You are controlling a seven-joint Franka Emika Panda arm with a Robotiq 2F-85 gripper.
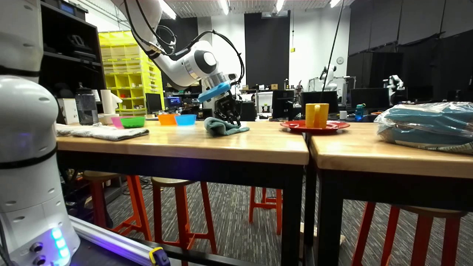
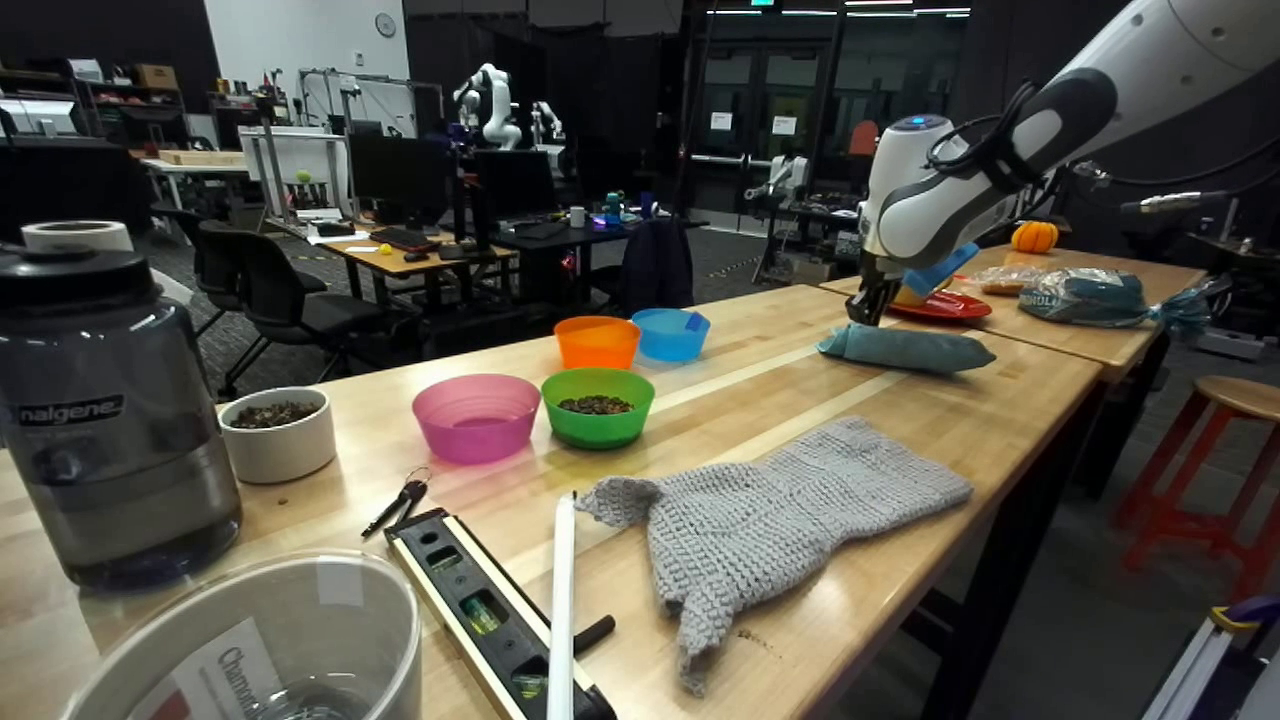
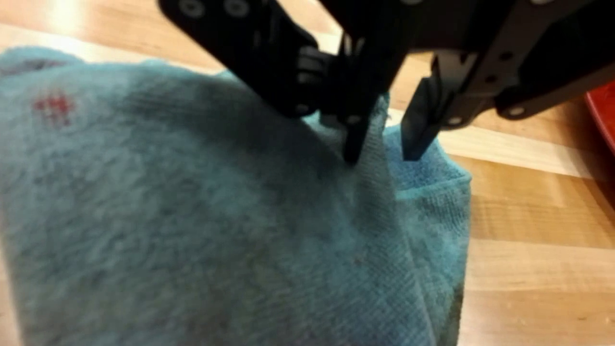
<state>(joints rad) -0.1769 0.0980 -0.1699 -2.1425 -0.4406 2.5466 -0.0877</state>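
A blue-green cloth (image 1: 221, 127) lies folded on the wooden table. It shows in both exterior views (image 2: 905, 350), and in the wrist view (image 3: 216, 240) it fills most of the picture, with a small red stain on it. My gripper (image 3: 383, 153) points down at the cloth's edge. Its fingers are apart, with a fold of cloth and some bare wood visible between them. The left finger lies against the cloth. The gripper tips (image 1: 236, 121) are at cloth height in an exterior view; they also show beside the cloth in an exterior view (image 2: 870, 308).
A red plate (image 1: 292, 126) with a yellow mug (image 1: 314, 115) stands beyond the cloth. Orange (image 2: 597, 343), blue (image 2: 668, 335), pink (image 2: 475, 420) and green (image 2: 597, 425) bowls, a grey knitted cloth (image 2: 800, 510), a level (image 2: 480, 610) and a bottle (image 2: 110, 430) are on the table.
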